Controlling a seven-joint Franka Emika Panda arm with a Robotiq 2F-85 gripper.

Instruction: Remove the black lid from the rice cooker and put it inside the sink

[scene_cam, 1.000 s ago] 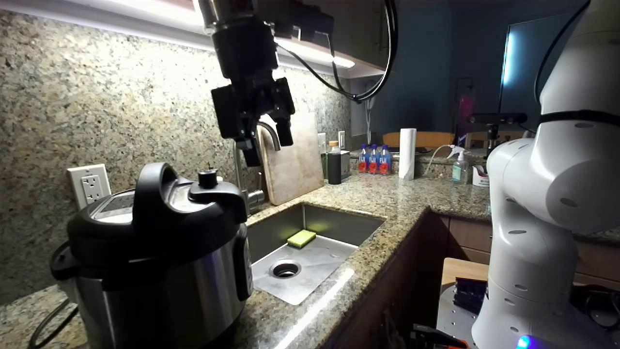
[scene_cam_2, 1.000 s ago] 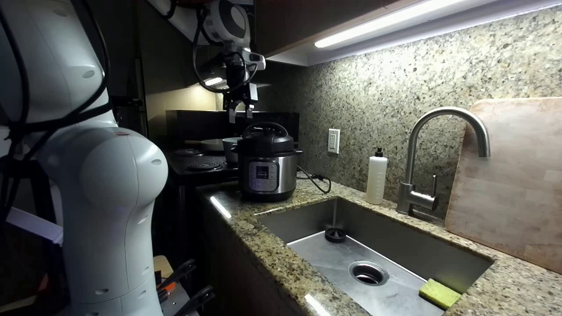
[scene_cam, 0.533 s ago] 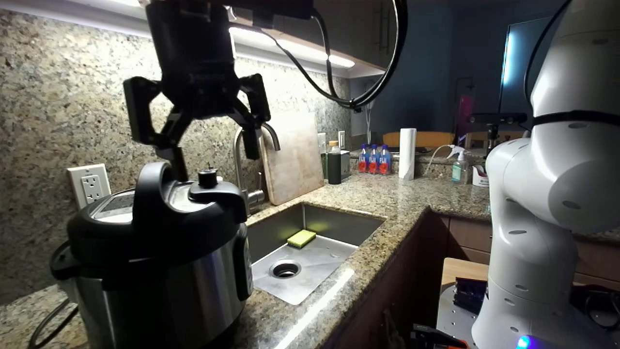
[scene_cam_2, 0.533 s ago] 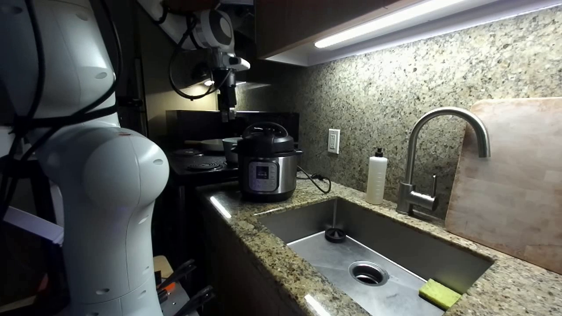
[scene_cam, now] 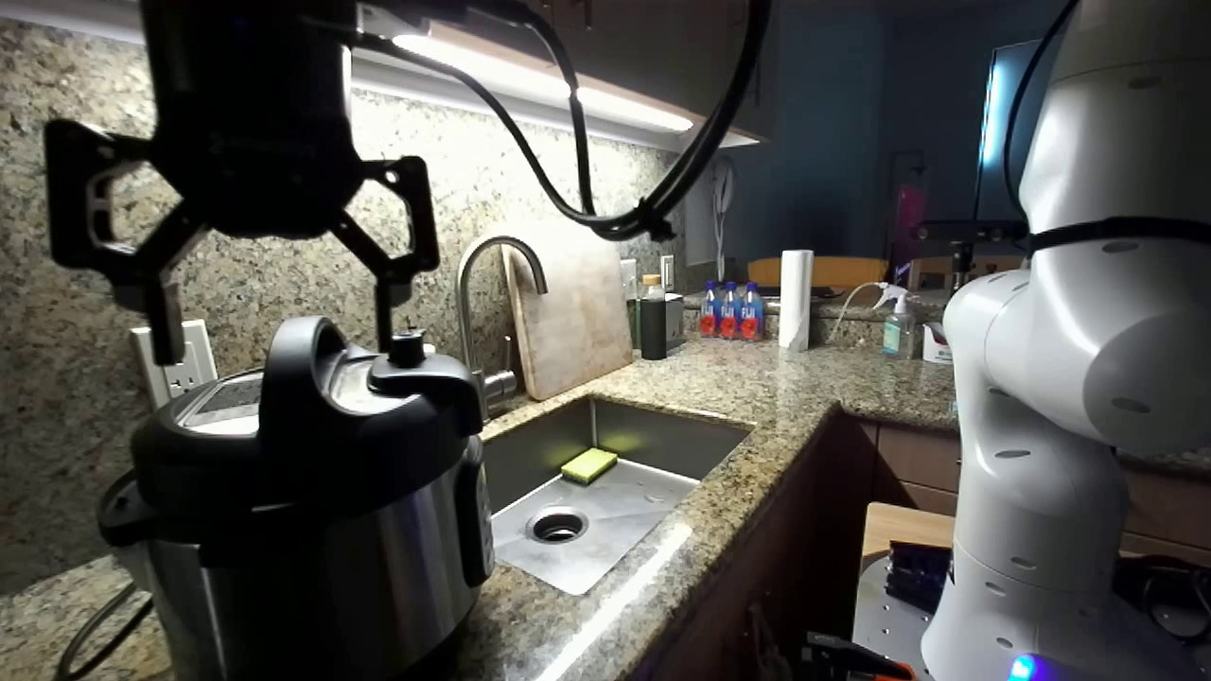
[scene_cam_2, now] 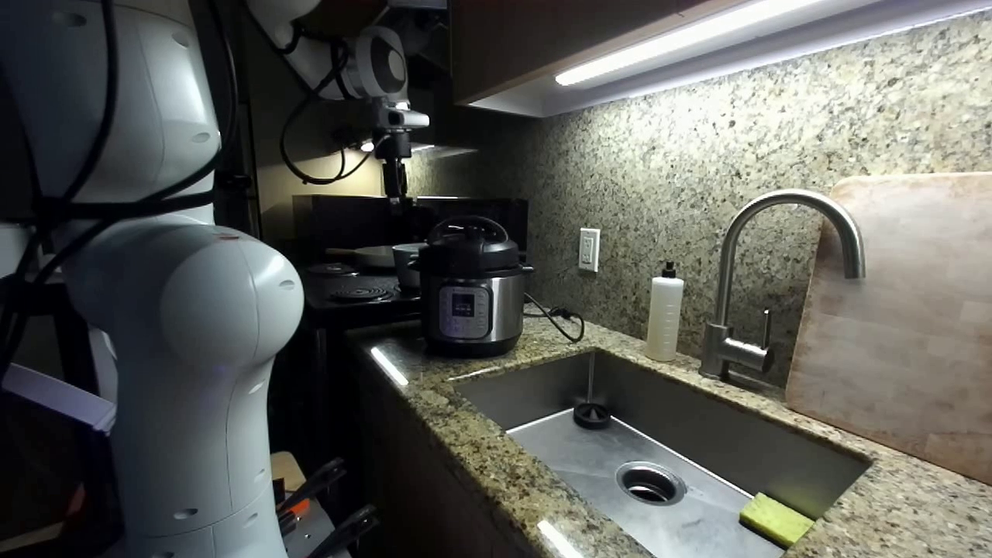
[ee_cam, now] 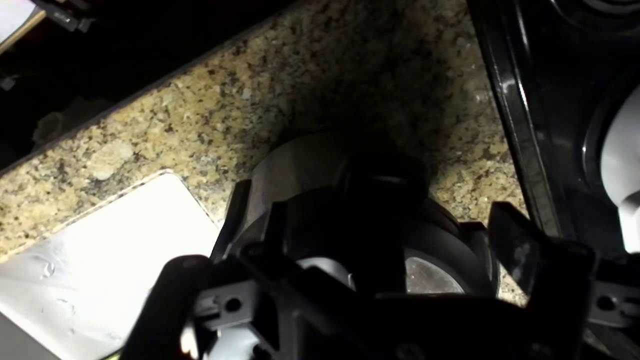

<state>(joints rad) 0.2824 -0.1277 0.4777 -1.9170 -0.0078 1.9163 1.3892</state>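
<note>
Spread wide, the gripper (scene_cam: 278, 357) now hangs turned, nearer the counter edge (ee_cam: 475, 135) by the stove (ee_cam: 570, 100), apparently lining up with the electric pressure cooker's (scene_cam_2: 496, 310) black lid (scene_cam_2: 470, 253).

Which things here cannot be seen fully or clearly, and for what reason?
Inside of the rice cooker, all views: black lid hides it.
Text on the display, in an exterior view: too small.
Sink, in an exterior view: partly cut by the bottom edge.
Pale cookware, wrist view: cut by the right edge.
</note>
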